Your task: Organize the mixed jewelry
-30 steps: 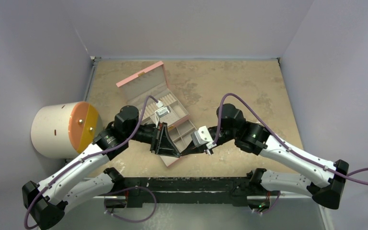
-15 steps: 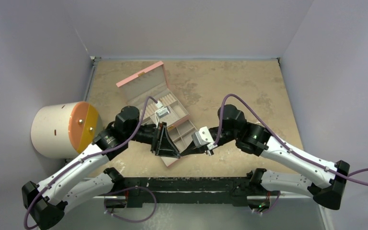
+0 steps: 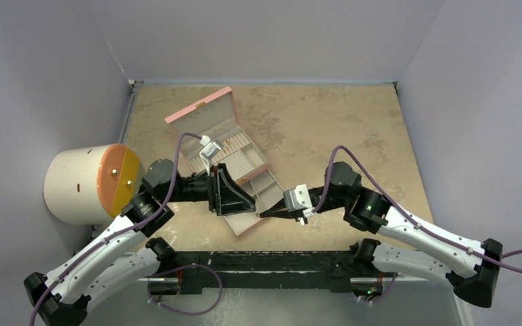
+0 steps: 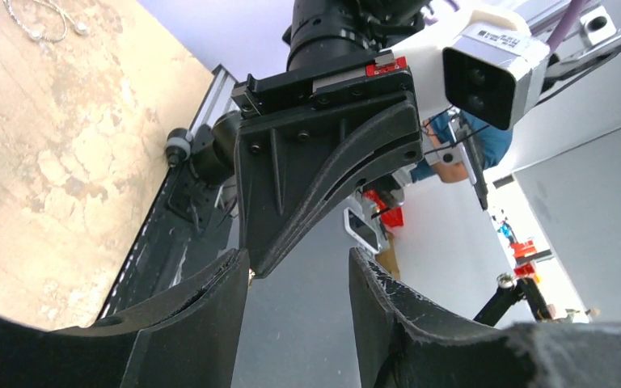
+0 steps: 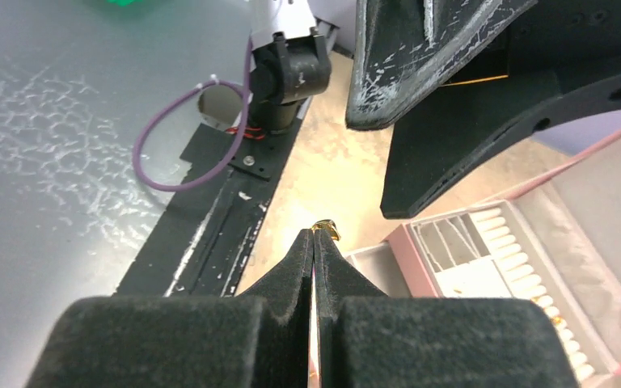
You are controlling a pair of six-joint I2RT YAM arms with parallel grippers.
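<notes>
A tiny gold ring (image 5: 325, 227) sticks out from the tip of my right gripper (image 5: 314, 236), which is shut on it. In the top view the right gripper (image 3: 264, 214) hovers just off the near corner of the open pink box (image 3: 243, 228). My left gripper (image 3: 250, 202) stands open over the box's near compartments, a short way from the right gripper's tip. In the left wrist view the left gripper (image 4: 299, 260) holds nothing between its fingers, and a gold glint (image 4: 251, 275) shows at the right gripper's tip. A thin silver chain (image 4: 40, 20) lies on the table.
The pink box's lid (image 3: 200, 107) stands open at the back, with ring rolls (image 5: 525, 259) and small compartments inside. A white cylinder with an orange face (image 3: 88, 183) sits at the left wall. The black base rail (image 3: 272, 261) runs along the near edge.
My left gripper has opened and pulled back left and up from the right gripper's tip. The right arm has shifted slightly right and nearer, still shut on the ring.
</notes>
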